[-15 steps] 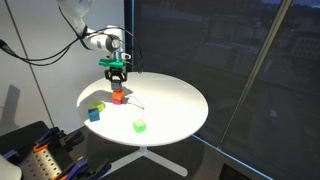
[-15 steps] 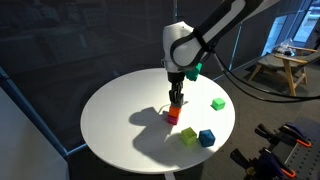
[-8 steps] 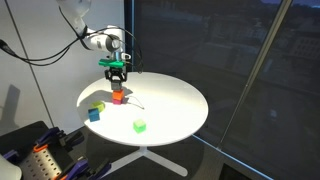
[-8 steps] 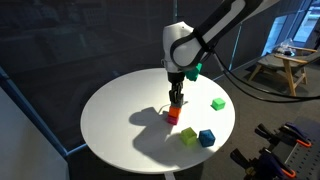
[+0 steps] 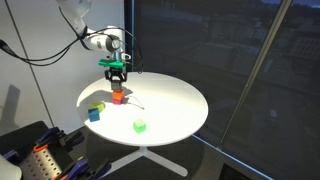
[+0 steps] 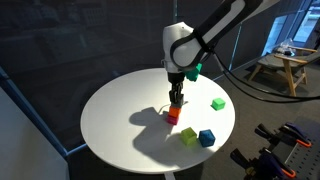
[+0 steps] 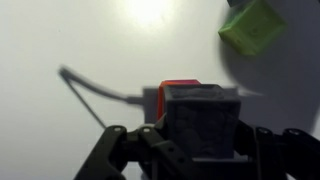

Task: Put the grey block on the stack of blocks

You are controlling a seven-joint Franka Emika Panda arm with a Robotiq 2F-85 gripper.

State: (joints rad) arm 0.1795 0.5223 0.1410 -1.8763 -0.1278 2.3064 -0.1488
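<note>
My gripper [image 5: 117, 82] hangs over the far left of the round white table [image 5: 170, 100] and is shut on the grey block [image 7: 205, 120]. In the wrist view the grey block fills the space between the dark fingers [image 7: 115, 150], and my gripper [image 7: 200, 138] holds it directly over a red block [image 7: 180, 88]. The red block [image 5: 117, 97] stands on a pink block in both exterior views [image 6: 172, 116], right under the gripper [image 6: 176, 98]. I cannot tell whether the grey block touches the red one.
A green block [image 5: 139, 125] [image 6: 217, 103] lies apart on the table. A blue block [image 5: 94, 114] [image 6: 206, 137] and a yellow-green block [image 5: 99, 106] [image 6: 188, 135] sit close together near the table's edge. A thin grey strip [image 7: 90, 90] lies beside the red block.
</note>
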